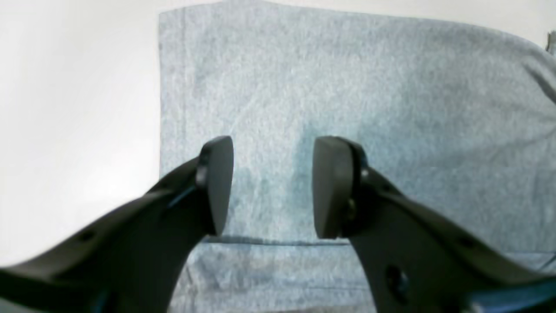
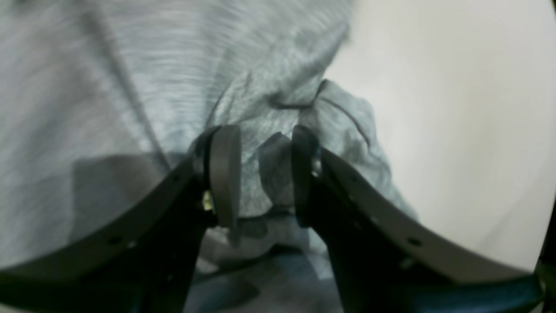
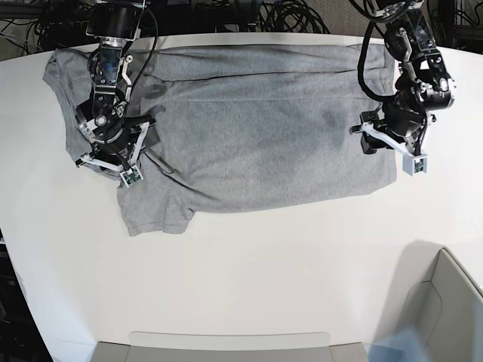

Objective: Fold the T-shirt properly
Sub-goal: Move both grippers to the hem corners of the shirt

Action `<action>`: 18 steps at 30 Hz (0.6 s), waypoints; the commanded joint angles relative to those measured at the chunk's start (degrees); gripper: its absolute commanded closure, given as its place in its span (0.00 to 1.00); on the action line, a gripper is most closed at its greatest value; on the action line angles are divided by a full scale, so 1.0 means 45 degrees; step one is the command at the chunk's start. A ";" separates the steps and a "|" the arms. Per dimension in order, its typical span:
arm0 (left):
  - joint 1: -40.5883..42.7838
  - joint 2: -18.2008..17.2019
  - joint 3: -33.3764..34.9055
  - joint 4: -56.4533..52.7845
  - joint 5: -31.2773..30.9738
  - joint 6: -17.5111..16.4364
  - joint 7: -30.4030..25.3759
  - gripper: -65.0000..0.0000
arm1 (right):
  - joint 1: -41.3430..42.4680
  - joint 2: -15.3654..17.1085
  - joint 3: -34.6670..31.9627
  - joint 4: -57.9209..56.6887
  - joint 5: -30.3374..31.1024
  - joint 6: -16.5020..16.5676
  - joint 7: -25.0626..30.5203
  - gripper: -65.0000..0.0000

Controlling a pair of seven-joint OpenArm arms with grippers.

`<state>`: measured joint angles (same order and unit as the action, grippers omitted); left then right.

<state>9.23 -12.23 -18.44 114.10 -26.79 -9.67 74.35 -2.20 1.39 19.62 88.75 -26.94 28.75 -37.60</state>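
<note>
- Two black fingers of the left gripper stand wide apart over the flat hem end of the T-shirt, nothing between them.
- Right wrist view: the right gripper has its jaws narrower, a bunched fold of cloth between them — whether pinched, I cannot tell.
- Base view: the shirt lies spread along the table's far edge — one gripper at each end.

Bright, even overhead light, soft shadows, blurred wrist views (edges curved), sharper base view.
</note>
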 commanded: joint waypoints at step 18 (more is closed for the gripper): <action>-0.0128 -0.0086 0.0024 0.0167 -0.0016 0.0030 -0.0121 0.54 | 0.6535 0.1323 0.0613 -0.3908 0.2226 -0.0050 -0.1890 0.50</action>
<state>9.21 -12.19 -18.37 114.02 -26.59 -9.67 74.35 25.96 6.85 22.26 70.50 -16.25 28.53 -46.28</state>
